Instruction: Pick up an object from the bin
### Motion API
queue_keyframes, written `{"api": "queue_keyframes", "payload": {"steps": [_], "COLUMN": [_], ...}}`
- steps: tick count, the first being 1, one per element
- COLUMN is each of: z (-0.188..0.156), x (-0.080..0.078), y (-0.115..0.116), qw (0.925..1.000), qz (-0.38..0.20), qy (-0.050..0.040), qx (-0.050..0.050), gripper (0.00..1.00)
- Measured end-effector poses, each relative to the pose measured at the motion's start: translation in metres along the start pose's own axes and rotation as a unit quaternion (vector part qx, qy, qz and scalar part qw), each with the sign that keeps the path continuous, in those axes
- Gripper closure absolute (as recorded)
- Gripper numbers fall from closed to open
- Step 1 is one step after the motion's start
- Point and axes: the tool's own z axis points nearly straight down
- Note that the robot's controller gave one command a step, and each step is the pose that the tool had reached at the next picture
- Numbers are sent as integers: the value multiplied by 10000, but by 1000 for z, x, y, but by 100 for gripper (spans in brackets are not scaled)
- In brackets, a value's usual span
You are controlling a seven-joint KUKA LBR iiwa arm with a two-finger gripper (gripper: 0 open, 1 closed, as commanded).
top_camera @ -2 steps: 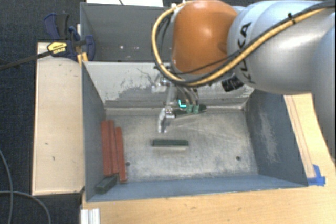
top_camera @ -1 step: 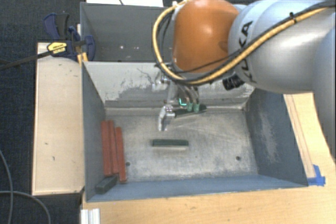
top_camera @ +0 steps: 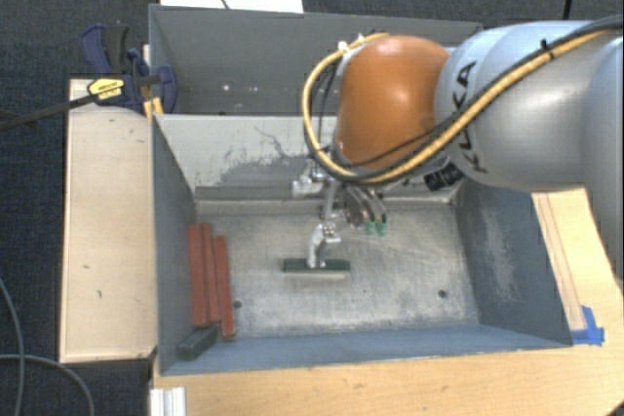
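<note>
My gripper (top_camera: 353, 207) hangs under the orange wrist cover over the middle of the bin, toward its back wall. Just in front of it and slightly left, a dark flat bar with a silvery upright piece (top_camera: 316, 264) lies on the bin floor. The silvery piece rises toward the gripper's underside, and I cannot tell whether the two touch. Something small and green (top_camera: 376, 228) shows right beneath the gripper.
Along the left wall lie reddish-brown sticks (top_camera: 209, 278), side by side and pointing front to back. A small dark block (top_camera: 198, 340) sits in the front left corner. The arm and its cover hide the back right of the bin.
</note>
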Motion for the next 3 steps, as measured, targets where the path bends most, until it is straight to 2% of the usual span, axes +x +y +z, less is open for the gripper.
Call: {"api": "queue_keyframes", "payload": {"steps": [1,2,3], "z": [88,88,88], "x": [-16,-16,-16], "y": [-16,-16,-16], "qw": [9999,9999,9999], "qz": [133,142,150], "qy": [41,42,42], "qx": [10,10,10], "gripper": [100,0,0]}}
